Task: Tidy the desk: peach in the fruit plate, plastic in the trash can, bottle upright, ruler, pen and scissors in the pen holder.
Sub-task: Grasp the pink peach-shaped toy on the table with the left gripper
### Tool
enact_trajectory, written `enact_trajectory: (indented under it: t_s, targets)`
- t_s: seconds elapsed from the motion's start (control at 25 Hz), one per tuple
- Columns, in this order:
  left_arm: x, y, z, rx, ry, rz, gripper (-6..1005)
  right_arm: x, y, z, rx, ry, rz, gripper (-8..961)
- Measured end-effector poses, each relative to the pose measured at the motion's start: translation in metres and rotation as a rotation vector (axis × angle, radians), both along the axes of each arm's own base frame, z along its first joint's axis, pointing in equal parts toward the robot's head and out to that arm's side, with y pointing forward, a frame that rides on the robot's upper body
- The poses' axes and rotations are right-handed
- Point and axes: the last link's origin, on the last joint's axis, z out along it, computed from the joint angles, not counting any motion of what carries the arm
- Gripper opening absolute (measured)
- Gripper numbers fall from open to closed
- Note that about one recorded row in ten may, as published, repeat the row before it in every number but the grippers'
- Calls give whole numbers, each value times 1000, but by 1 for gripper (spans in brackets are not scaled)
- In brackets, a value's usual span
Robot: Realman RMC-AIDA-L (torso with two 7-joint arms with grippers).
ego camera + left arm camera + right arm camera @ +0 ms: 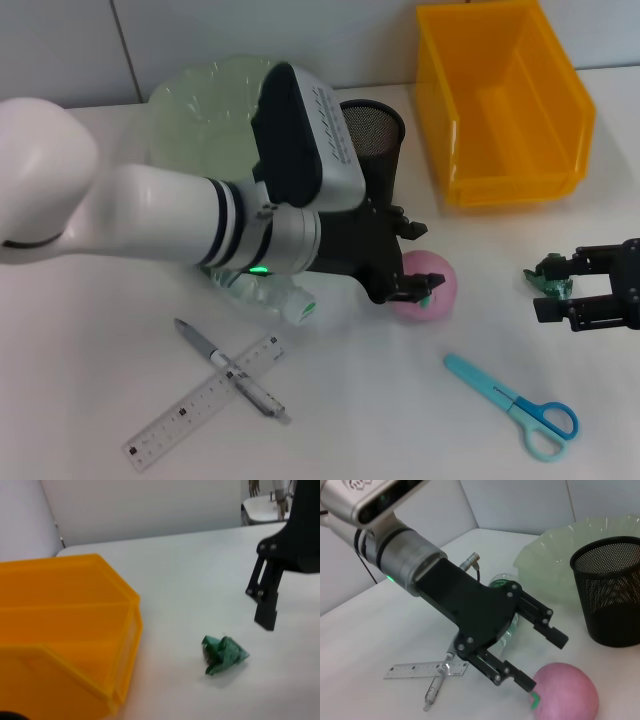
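Left gripper [412, 262] reaching for the pink round peach [425, 285]; right gripper [588, 288] waiting.

Largest first: pale green ruffled fruit plate [205, 110] at the surface's far edge, peach mid-surface, crumpled green plastic scrap [548, 275] toward the right edge. Left jaws released, spread beside the peach, one tip just touching it. Right jaws released, hovering near the scrap. Risk: that tip could nudge the round peach so it rolls off before closing. White plain surface [90, 350]; pale panelled wall behind.

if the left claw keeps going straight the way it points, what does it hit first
Most likely the peach: the open left claw points right at it, fingers almost straddling it. Exact gap is hard to judge.
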Motion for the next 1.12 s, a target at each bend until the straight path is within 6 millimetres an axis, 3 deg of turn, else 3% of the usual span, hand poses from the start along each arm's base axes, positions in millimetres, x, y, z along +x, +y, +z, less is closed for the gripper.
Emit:
enact_trajectory:
  t_s: [0.12, 0.2, 0.4, 0.88, 1.12]
  targets:
    - [-2, -1, -5, 20, 24, -10, 493, 0, 0, 0, 0, 0, -1, 694]
    - [-3, -2, -10, 29, 47, -12, 728, 0, 0, 0, 1, -1, -1, 694]
    - [-6, -2, -12, 29, 61, -5, 829, 0, 1, 0, 3, -2, -2, 692]
    - [-8, -10, -18, 9, 68, -6, 819, 0, 1, 0, 4, -2, -2, 688]
    - [-7, -10, -19, 13, 56, -3, 569, 0, 1, 0, 6, 0, -1, 686]
